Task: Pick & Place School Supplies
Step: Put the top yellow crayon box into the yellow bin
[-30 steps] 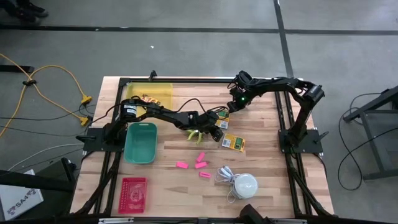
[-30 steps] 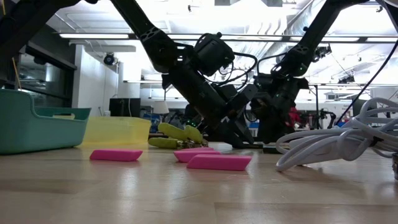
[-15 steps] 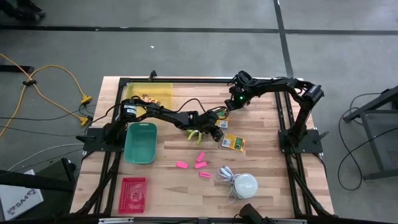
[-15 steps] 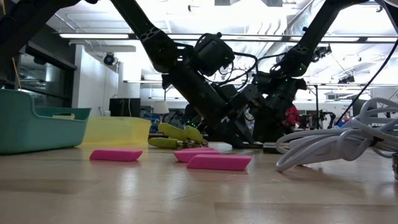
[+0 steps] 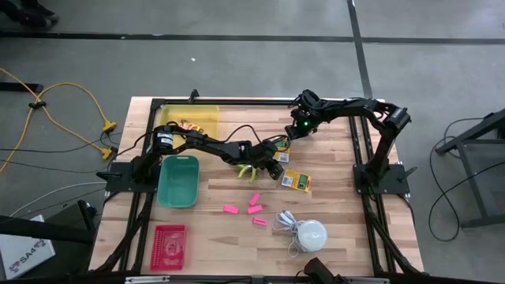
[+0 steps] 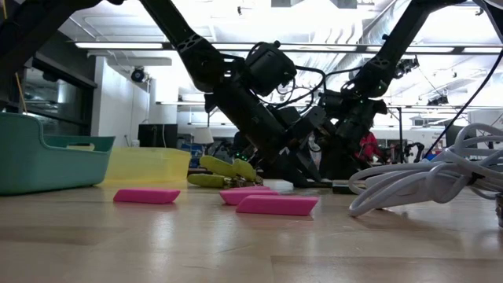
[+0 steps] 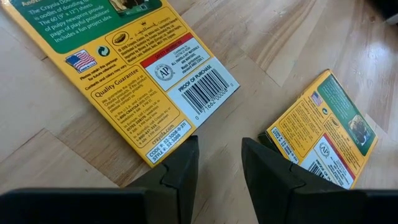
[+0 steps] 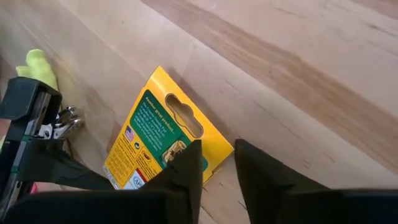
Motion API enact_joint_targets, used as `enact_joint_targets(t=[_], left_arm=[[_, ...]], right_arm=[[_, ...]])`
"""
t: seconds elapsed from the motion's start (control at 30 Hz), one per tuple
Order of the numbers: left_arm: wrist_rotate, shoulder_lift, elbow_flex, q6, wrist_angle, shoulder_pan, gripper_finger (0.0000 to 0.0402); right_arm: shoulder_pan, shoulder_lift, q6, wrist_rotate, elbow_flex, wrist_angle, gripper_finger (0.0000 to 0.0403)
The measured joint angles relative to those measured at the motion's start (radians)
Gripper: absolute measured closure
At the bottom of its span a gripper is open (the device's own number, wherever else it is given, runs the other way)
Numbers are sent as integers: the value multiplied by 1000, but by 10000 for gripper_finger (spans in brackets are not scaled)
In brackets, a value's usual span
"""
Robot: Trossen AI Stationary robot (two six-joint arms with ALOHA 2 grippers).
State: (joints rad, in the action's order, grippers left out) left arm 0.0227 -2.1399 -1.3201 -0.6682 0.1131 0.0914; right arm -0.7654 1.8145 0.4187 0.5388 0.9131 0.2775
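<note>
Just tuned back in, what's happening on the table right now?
Both arms are over the middle of the table, among the yellow-and-green boxes. The left tool hangs open and empty just above the wood between two boxes, beside the lime-green scissors. The right tool is also open and empty, at the hang-tab end of a third box. Neither holds anything. The pink erasers lie loose on the wood, and the teal bin sits at the left.
</note>
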Motion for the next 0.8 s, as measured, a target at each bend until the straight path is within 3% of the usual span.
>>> enact_joint_targets(t=[0.3, 0.8], left_arm=[[-1, 0, 0, 0, -1, 0, 280], [-25, 0, 0, 0, -3, -1, 280]], right_arm=[[-1, 0, -25, 10, 0, 2, 395], [-1, 0, -83, 42, 0, 10, 400]])
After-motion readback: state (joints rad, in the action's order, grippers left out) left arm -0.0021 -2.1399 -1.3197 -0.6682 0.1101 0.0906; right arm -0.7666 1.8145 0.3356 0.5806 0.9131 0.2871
